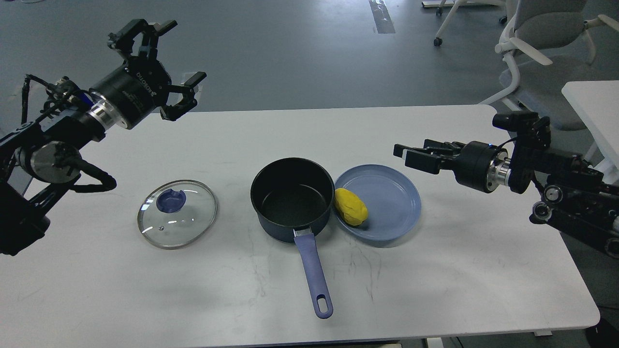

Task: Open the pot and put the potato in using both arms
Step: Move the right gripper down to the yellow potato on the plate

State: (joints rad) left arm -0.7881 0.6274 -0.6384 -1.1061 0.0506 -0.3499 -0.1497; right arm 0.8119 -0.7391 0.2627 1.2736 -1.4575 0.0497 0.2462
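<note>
The dark pot point(290, 198) stands uncovered at the table's middle, its blue handle point(314, 275) pointing toward me. Its glass lid point(176, 212) with a blue knob lies flat on the table to the pot's left. The yellow potato point(350, 205) lies on the left side of the blue plate point(391, 193), which touches the pot's right side. My left gripper point(184, 50) is open and empty, raised over the table's far left edge. My right gripper point(404, 154) is seen nearly side-on, fingers apart and empty, well above the table by the plate's right side, pointing left.
The white table point(459, 270) has bare surface in front of and right of the plate. Office chairs point(537, 34) stand on the floor at the back right. A second white table point(592, 101) shows at the right edge.
</note>
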